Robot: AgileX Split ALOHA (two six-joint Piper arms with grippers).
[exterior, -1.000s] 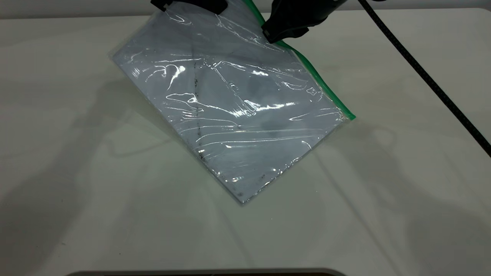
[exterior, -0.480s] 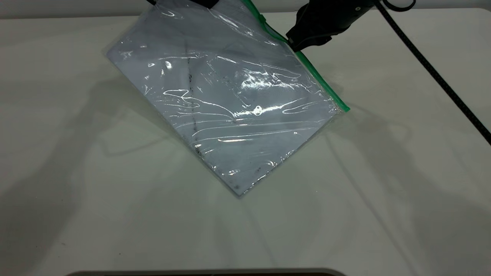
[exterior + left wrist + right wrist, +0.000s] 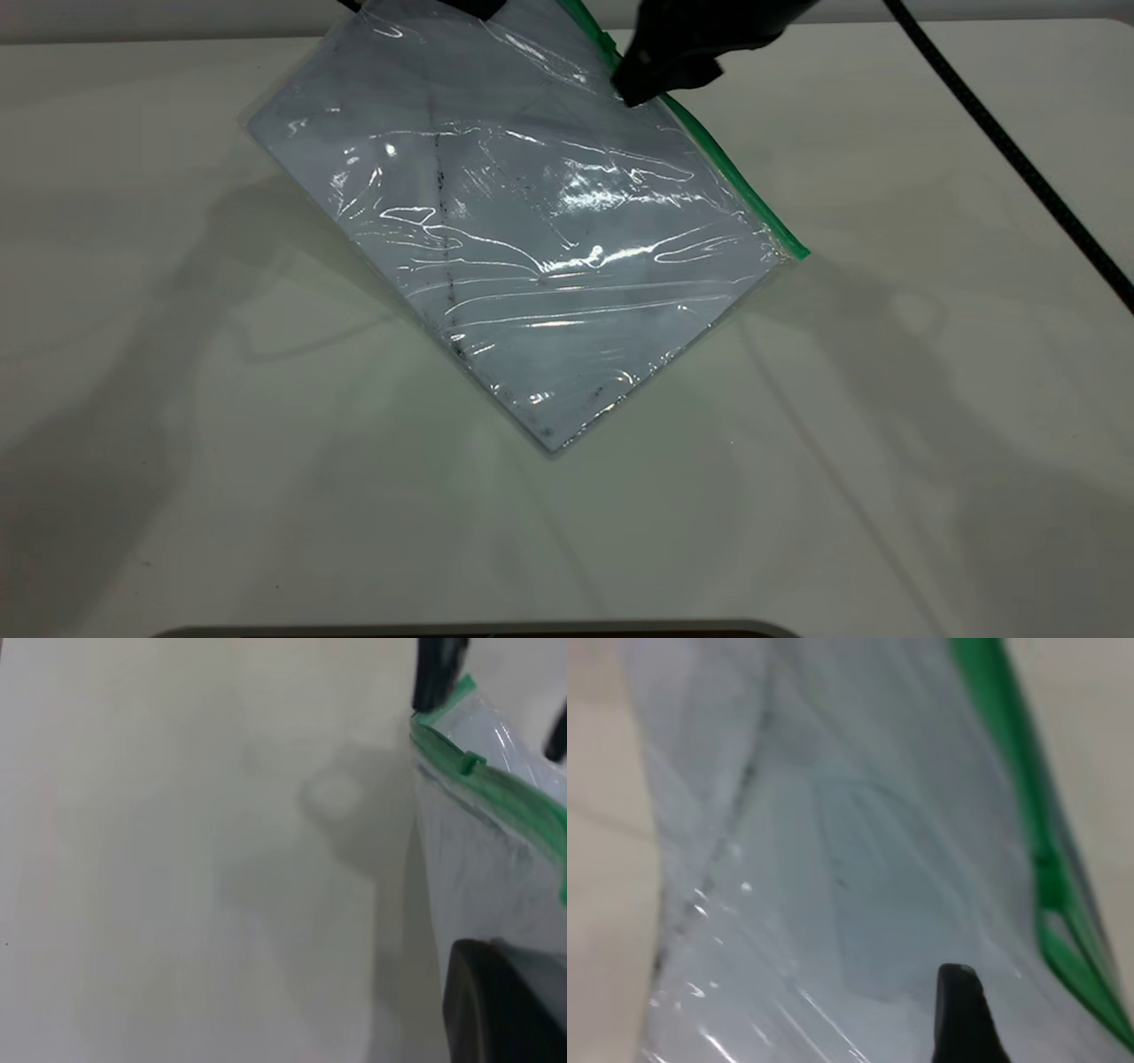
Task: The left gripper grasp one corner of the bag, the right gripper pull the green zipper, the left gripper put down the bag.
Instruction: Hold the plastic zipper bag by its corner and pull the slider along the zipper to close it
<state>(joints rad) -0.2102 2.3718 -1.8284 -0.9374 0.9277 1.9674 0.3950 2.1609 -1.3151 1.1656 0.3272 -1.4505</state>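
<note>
Two arms on the bag (image 3: 532, 257), far-centre of desk (image 3: 886, 443): left gripper (image 3: 469, 7) fingers clamp its raised corner (image 3: 532, 11); right gripper (image 3: 640, 87) at green zipper (image 3: 726, 173), fingers opening. Pull step; next needs firm grip on slider.

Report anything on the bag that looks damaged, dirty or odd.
The bag is heavily wrinkled, and a dark smudge line runs down over the white paper inside. Black specks dot its lowest corner. No tear or spill shows.

No readable text, labels, brands or numbers, none on the bag (image 3: 532, 239), none on the table (image 3: 886, 443)
</note>
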